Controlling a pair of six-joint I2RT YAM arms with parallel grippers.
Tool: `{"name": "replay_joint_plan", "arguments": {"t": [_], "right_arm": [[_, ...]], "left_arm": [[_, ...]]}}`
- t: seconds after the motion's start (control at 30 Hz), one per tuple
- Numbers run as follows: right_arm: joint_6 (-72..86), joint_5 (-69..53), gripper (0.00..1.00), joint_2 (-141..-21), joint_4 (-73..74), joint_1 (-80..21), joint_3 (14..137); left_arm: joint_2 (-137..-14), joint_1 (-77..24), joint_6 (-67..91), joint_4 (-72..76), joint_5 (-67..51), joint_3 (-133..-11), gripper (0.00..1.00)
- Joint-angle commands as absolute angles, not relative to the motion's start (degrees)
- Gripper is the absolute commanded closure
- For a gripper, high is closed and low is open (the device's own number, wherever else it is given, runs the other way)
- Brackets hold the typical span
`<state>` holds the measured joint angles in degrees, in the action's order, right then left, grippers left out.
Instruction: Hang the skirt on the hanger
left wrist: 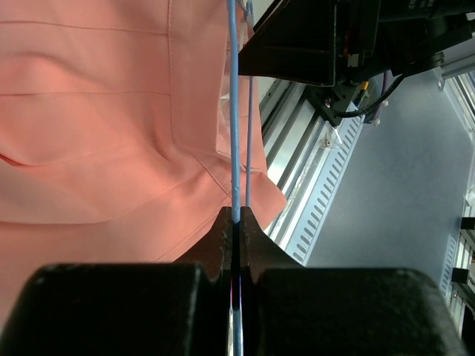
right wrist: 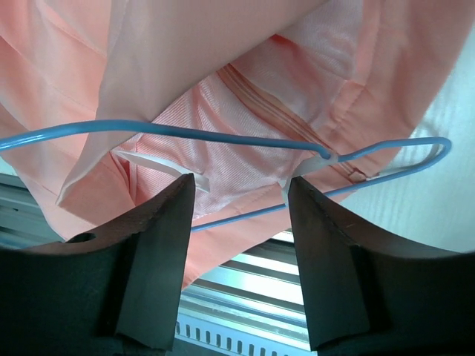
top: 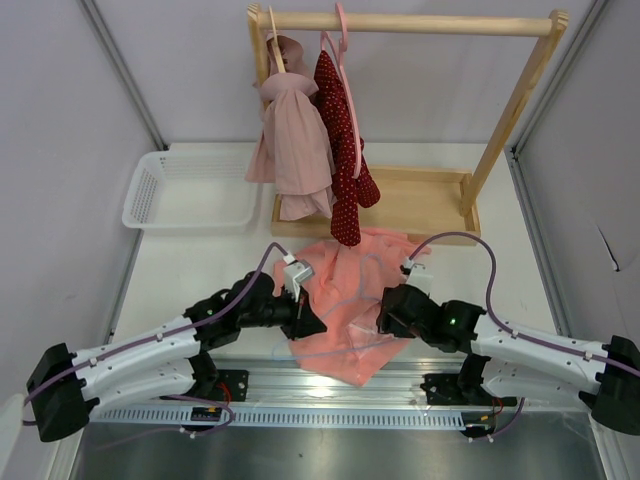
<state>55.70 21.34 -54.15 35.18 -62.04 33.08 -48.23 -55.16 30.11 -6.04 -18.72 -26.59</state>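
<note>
Skirt (top: 345, 300) lies spread on the bench (top: 190, 265), lower middle of the top view, between the two arms. Its near edge reaches the metal rail (top: 300, 385) at the bench front. Hanger (right wrist: 223, 135) lies with the skirt, its blue wire crossing the waistband. In the right wrist view one end loops out past the fabric at frame right, and the other end runs over the fabric and out of view at frame left. Left tool (left wrist: 235, 216) is pinched tight on the blue wire at the skirt's left edge. Right tool (right wrist: 241, 189) is wide, fingers apart, holding nothing; the lower wire and the waistband sit just beyond the gap. Top of the overhead frame: wooden rack (top: 400, 22) with a pale pink garment (top: 295, 140) and a dark red dotted garment (top: 340, 130) hanging. White basket (top: 190, 190) sits upper left on the bench.
</note>
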Motion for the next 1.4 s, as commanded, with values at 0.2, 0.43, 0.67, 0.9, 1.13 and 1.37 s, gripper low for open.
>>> {"name": "replay_joint_plan", "arguments": {"t": [0.2, 0.43, 0.67, 0.9, 1.13, 1.37], "right_arm": [[56.6, 27.6, 0.39, -51.7, 42.3, -62.7, 38.2], [52.7, 28.6, 0.4, -51.6, 40.4, -62.5, 40.3], [47.6, 28.6, 0.39, -53.8, 37.3, -60.9, 44.6], [44.6, 27.4, 0.4, -57.5, 34.3, -60.4, 48.4], [43.9, 25.3, 0.42, -61.1, 31.7, -59.4, 49.2], [44.8, 25.0, 0.61, -61.5, 31.7, -59.2, 48.7]], "left_arm": [[-51.4, -56.8, 30.3, -0.4, -18.0, -26.3, 1.0], [-55.0, -58.2, 29.7, 1.8, -17.0, -27.7, 1.0], [-58.8, -60.0, 28.4, 2.5, -15.1, -30.1, 1.0], [-61.4, -61.4, 26.8, 2.6, -14.0, -32.1, 1.0], [-62.7, -62.6, 25.8, 2.3, -13.0, -33.5, 1.0], [-62.1, -62.8, 25.4, 1.9, -12.1, -33.5, 1.0]]}}
